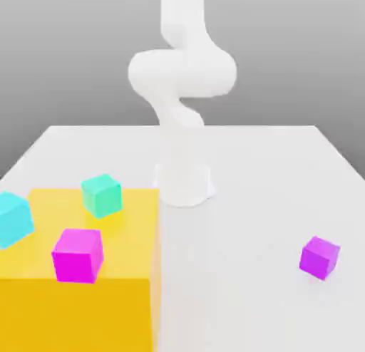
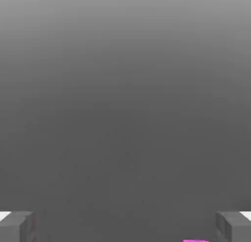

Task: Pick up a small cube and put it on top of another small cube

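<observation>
- The two-finger gripper (image 2: 125, 229) has its jaws wide apart, one finger at each side of the hand view, with nothing clamped between them.
- A thin bright magenta edge (image 2: 196, 241) peeks into the hand view between the two fingers, closer to one than to the other; too little of it is visible to tell what it belongs to.
- The smooth white robot arm (image 1: 182, 73) rises from its rounded white base (image 1: 184, 183) at the middle of the pale, flat table (image 1: 242, 201).
- The small matte violet-purple cube (image 1: 319, 258), the task's cube, sits on the table toward the exterior view's right, well apart from the other cubes and turned so that a vertical edge faces the camera.
- A large box-shaped yellow block (image 1: 78, 315) stands at the exterior view's left, its flat top well above the table.
- A small green cube (image 1: 102, 196) is over the block's top, toward the far edge, set at an angle.
- A small magenta cube (image 1: 78, 256) overlaps the block's near top edge, pinker than the violet-purple one.
- A small cyan cube (image 1: 13, 219) shows at the exterior view's left edge, partly cut off; whether it touches the block I cannot tell.
</observation>
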Available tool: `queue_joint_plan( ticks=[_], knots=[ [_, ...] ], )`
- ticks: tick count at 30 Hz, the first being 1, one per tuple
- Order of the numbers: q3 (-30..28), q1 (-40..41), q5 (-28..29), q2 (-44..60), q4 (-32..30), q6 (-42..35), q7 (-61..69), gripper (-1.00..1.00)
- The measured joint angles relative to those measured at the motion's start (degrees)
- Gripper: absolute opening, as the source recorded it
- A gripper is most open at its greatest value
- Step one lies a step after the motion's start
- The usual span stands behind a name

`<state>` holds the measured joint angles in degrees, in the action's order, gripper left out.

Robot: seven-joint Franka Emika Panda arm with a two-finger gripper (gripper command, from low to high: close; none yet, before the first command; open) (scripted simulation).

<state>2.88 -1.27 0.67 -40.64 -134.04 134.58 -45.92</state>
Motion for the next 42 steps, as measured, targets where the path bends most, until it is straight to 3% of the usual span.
queue_joint_plan(
  ticks=[21,25,29,30,37,42],
  knots=[
    [20.4,-16.2,6.7,43.9,-19.0,23.6,-1.5,0.0],
    [17.7,-19.1,12.2,51.5,-19.2,28.8,-5.4,0.0],
    [9.4,-25.9,18.6,58.7,-17.7,34.3,-10.2,0.0],
    [8.3,-26.8,19.4,59.6,-17.5,35.1,-10.8,-1.0],
    [8.6,-26.6,19.4,59.4,-17.6,34.9,-10.8,-1.0],
    [15.3,-21.9,10.5,51.4,-19.3,28.9,-4.1,-1.0]
  ],
)
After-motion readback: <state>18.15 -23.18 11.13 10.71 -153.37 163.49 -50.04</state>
